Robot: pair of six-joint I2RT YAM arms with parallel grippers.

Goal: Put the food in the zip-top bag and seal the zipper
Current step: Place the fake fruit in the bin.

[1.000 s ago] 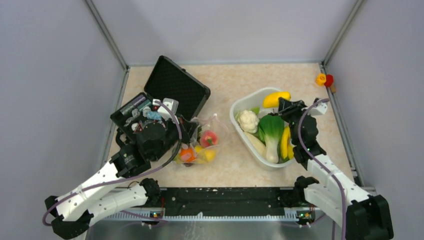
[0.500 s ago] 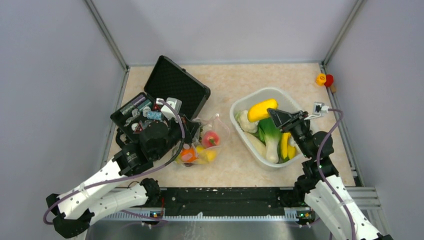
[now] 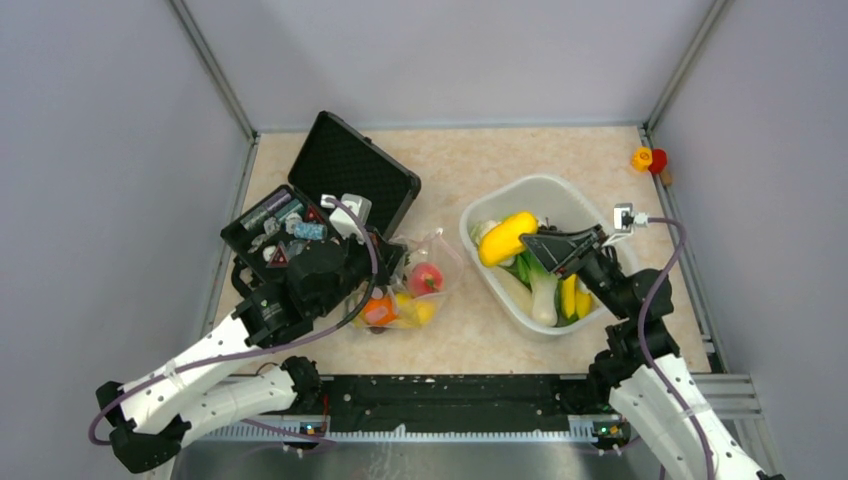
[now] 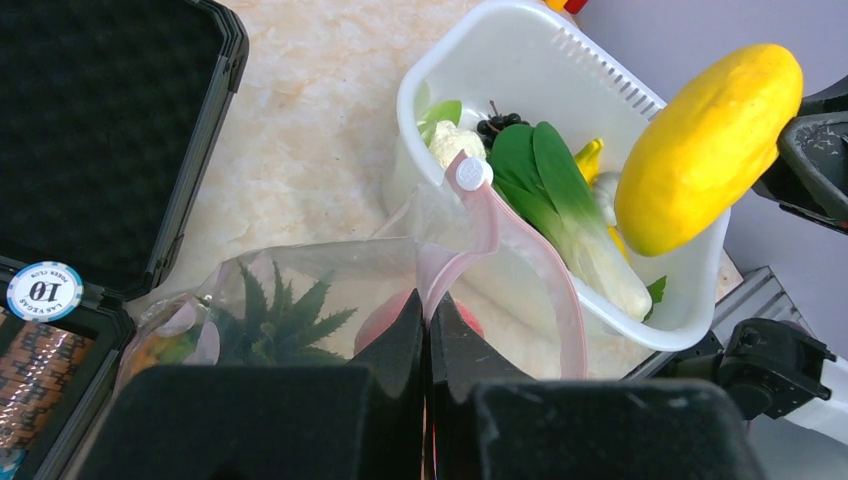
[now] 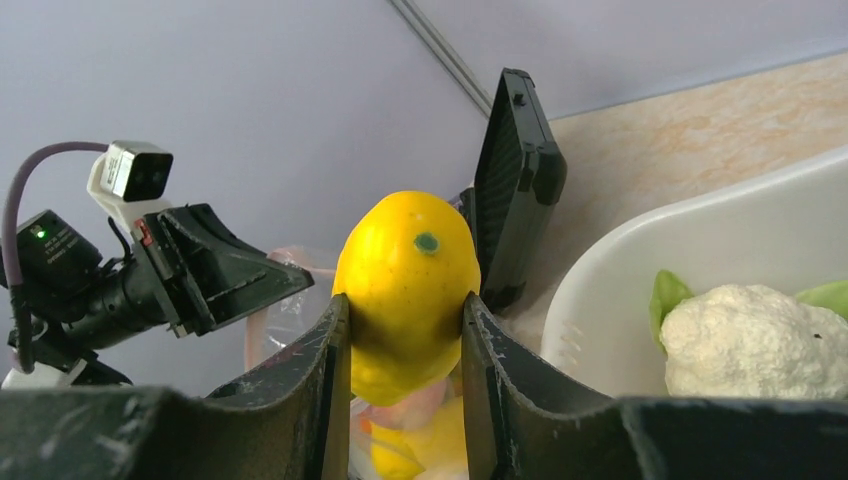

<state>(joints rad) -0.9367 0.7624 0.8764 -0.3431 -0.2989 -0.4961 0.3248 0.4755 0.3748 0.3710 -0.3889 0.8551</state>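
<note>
My right gripper (image 3: 532,243) (image 5: 405,320) is shut on the yellow mango (image 3: 506,237) (image 5: 405,280) and holds it in the air above the left part of the white tub (image 3: 575,196). The mango also shows in the left wrist view (image 4: 705,150). My left gripper (image 3: 385,262) (image 4: 428,315) is shut on the pink zipper (image 4: 520,240) at the zip-top bag's mouth and holds it up. The bag (image 3: 410,290) lies between the black case and the tub, with a peach (image 3: 424,278), an orange (image 3: 377,310), yellow pieces and a pineapple (image 4: 270,320) inside. Cauliflower (image 5: 755,340) and green leafy stalk (image 4: 555,190) lie in the tub.
An open black case (image 3: 335,190) with small items stands at the back left behind my left arm. A small orange and red toy (image 3: 648,159) lies in the far right corner. Grey walls enclose the table on three sides.
My right gripper has lifted the mango out of the tub's far end and carried it left and nearer, toward the bag. My left gripper has shifted slightly right, still holding the bag's mouth.
</note>
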